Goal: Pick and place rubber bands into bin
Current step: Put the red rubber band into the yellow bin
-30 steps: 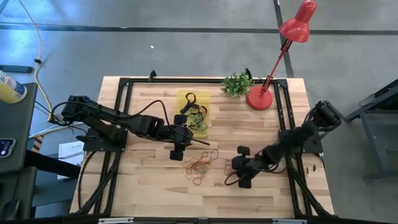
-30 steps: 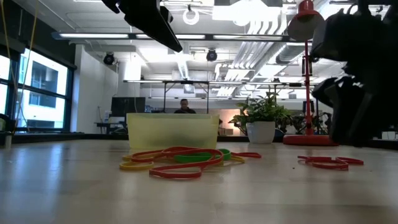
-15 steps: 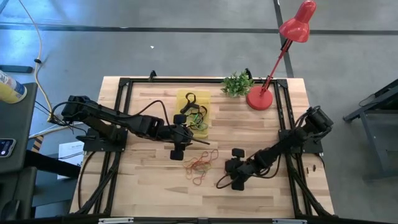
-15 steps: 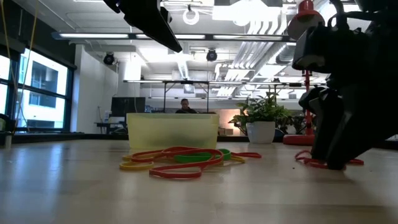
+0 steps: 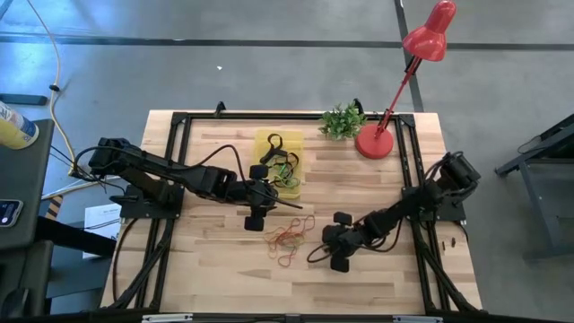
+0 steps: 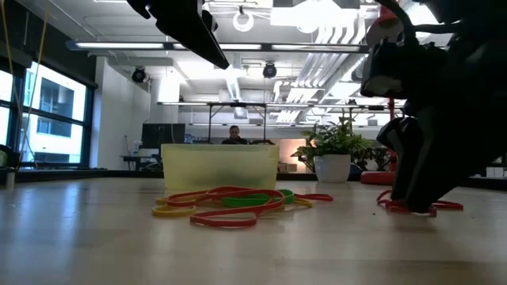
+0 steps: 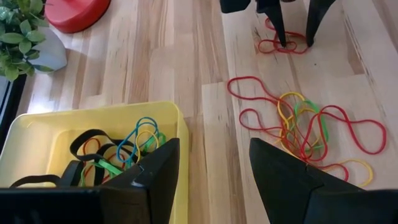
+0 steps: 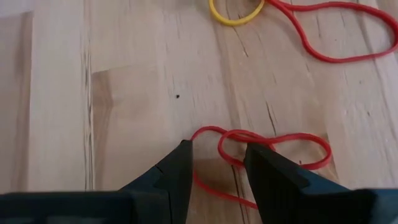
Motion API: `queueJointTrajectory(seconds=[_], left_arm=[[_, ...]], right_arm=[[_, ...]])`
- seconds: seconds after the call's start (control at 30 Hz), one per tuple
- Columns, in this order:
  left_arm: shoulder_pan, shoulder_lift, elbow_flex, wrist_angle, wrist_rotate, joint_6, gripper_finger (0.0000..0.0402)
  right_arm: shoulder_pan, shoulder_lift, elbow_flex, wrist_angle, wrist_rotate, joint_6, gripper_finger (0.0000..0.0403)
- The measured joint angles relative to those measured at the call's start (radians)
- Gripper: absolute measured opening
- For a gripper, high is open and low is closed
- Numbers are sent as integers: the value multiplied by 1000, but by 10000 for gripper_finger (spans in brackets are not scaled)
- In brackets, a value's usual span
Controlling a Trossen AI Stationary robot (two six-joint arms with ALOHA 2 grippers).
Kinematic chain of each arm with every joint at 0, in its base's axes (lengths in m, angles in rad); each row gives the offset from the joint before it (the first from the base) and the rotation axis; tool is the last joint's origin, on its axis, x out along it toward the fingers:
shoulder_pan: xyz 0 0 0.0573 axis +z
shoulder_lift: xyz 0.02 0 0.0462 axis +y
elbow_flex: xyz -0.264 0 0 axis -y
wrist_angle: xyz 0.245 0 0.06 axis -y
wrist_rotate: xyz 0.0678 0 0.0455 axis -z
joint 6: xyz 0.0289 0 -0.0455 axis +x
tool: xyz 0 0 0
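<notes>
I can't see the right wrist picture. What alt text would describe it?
The right tool, its two dark fingers open, straddles part of a twisted red rubber band lying on the wooden table. Farther off lie a yellow band and another red loop.

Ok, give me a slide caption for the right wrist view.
Right hand, fingers open, straddling a red rubber band lying on the wooden table.

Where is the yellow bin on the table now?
In the high view the yellow bin sits toward the table's far edge, left of the small plant, just beyond the left gripper.
</notes>
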Motion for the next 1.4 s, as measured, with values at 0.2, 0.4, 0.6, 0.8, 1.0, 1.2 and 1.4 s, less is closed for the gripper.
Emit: queueJointTrajectory(seconds=[0.2,0.4,0.6,0.8,1.0,1.2,1.4], left_arm=[[0,0,0,-9,5,1,184],[0,0,0,-25,13,1,184],[0,0,0,-25,18,1,184],[0,0,0,-25,18,1,184],[0,0,0,-25,18,6,184],[0,0,0,-24,17,6,184],[0,0,0,-24,13,6,184]], right_arm=[[-18,0,0,-11,-29,25,139],[-27,-1,0,-27,-45,41,103],[-28,0,-1,-32,-42,53,15],[-27,-1,-1,-31,-39,91,12],[-26,-41,-7,-43,-42,94,5],[-26,-134,-6,-46,26,87,3],[-28,-238,-5,-44,105,71,2]])
